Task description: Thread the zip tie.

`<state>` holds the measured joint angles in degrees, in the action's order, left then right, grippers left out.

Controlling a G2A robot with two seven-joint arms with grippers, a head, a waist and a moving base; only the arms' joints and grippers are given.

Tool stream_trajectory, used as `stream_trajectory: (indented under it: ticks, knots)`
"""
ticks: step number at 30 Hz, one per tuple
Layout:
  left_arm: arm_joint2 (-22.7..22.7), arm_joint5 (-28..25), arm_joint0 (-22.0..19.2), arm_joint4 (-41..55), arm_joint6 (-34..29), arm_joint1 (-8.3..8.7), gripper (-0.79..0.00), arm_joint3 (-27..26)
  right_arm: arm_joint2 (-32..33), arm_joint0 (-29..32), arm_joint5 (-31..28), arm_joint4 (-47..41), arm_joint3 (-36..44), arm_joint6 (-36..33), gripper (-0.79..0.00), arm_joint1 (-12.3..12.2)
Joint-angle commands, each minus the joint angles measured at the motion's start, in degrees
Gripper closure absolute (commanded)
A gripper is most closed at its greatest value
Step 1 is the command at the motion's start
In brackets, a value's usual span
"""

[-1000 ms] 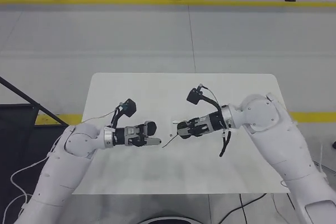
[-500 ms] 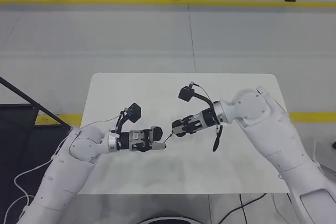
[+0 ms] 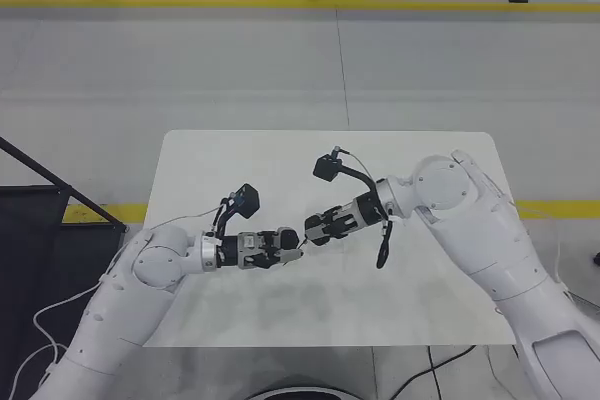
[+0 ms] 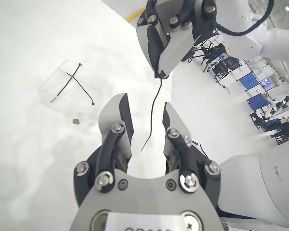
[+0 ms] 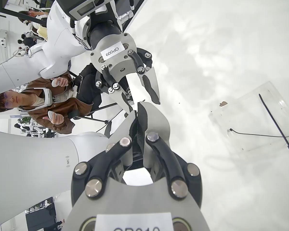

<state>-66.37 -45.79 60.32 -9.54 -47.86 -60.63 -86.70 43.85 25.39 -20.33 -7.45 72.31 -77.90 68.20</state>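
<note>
Above the middle of the white surface (image 3: 230,170), well in from all four edges with open room on every side, the left gripper (image 3: 290,246) and right gripper (image 3: 311,231) sit tip to tip. The left wrist view gives the detail: the right jaws are pinched tight on one end of a black zip tie (image 4: 151,118); its strap hangs free between the left jaws, which stand wide apart and grasp nothing (the strap seems to touch neither pad). A clear box (image 4: 50,97) with two spare zip ties (image 4: 71,79) crossed inside rests on the surface apart from both grippers, a brown speck (image 4: 75,121) just beside it; grey floor with a yellow line (image 3: 570,208) surrounds the surface.
</note>
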Motion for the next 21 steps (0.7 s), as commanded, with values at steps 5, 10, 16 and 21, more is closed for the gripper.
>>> stream_trajectory:
  ticks: [5, 10, 16, 21]
  knots:
    - [0.91, -0.31, -0.39, 0.13, 0.94, 0.02, -0.348, 0.21, -0.53, -0.51, 0.12, -0.17, -0.75, -0.39, 0.000, 0.26]
    - [1.50, -0.36, -0.64, 0.23, 1.39, 0.09, -0.342, 0.34, -0.90, -0.90, 0.44, -0.24, -1.13, -0.85, 0.000, 0.44]
    - [1.92, -0.18, -0.83, 0.40, 1.85, 0.21, -0.135, 0.52, -1.24, -1.21, 0.67, -0.34, -1.54, -1.03, 0.000, 0.64]
    - [2.20, -0.18, -0.98, 0.33, 2.17, 0.33, -0.086, 0.64, -1.56, -1.44, 0.87, -0.17, -1.68, -1.08, 0.000, 0.80]
